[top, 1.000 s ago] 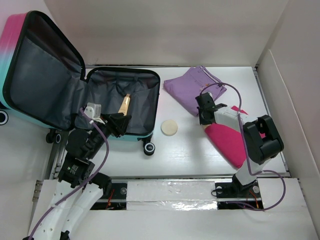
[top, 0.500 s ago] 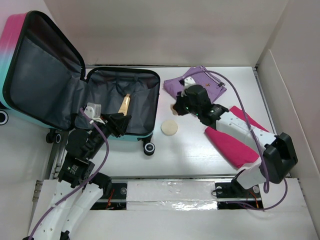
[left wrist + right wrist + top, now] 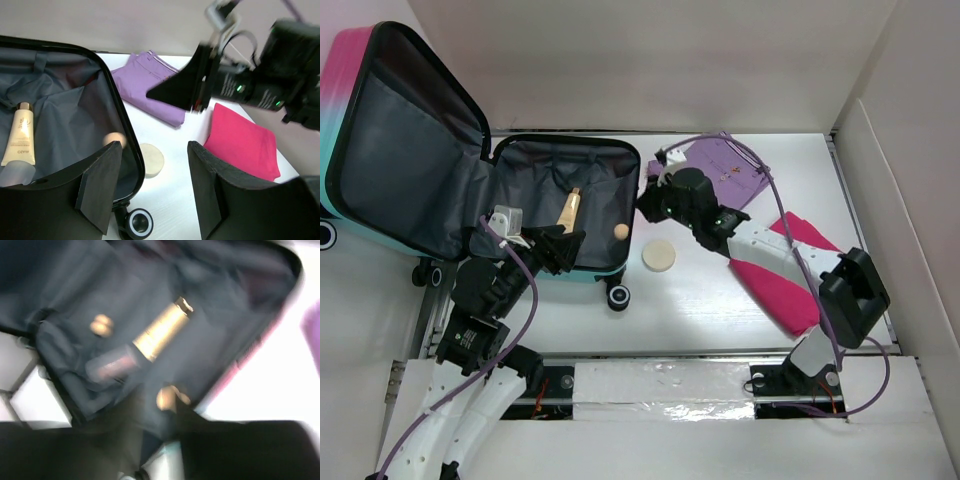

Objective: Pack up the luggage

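Your small hard-shell suitcase, pink-to-teal outside with dark grey lining, lies open at the left of the white table, its lid propped up on the far-left side. The right end effector hangs at the open half's right rim, so the lining is immediately to its left. Its own view is blurred, but it is nearly closed. The left end effector is about half open with nothing between its fingers, at the near rim. A cream-and-gold tube and a small tan ball lie inside. I judge three things are left to pack: the round cream disc, the folded purple cloth and the folded pink cloth. All lie right of the case, nearer your right arm.
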Controlling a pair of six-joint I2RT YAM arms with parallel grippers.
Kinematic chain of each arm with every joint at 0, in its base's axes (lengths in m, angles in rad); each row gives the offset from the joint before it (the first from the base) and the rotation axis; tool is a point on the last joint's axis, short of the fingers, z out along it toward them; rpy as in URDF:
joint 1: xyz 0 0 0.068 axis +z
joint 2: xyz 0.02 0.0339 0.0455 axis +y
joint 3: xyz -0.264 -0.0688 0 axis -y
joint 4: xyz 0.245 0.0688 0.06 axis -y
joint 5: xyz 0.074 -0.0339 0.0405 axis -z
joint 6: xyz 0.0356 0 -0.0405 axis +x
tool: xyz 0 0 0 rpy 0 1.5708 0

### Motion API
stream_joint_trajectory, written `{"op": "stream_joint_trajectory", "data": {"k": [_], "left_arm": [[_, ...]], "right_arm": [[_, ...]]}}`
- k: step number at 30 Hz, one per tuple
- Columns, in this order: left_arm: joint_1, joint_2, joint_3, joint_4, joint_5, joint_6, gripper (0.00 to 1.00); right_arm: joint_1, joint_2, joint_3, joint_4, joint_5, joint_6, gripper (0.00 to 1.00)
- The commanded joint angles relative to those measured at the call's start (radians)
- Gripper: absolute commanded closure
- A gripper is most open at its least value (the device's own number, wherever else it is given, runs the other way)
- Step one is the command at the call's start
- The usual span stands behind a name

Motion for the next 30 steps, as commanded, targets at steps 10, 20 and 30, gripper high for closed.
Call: {"op": "stream_joint_trajectory", "data": {"k": [10, 20, 30], "left_arm": [[-0.005, -0.001, 0.029, 0.048, 0.010, 0.000, 0.48], [-0.005, 0.008, 0.027, 0.051, 0.011, 0.000, 0.49], [-0.005, 0.011, 0.029, 0.050, 0.015, -0.002, 0.49]], "right_arm": [[-0.038, 0.130, -0.246, -0.112, 0.275, 0.055, 0.49], [-0.038, 0.231, -0.286, -0.074, 0.251, 0.076, 0.52], [-0.048, 0.015, -0.340, -0.067, 0.310, 0.079, 1.00]]}}
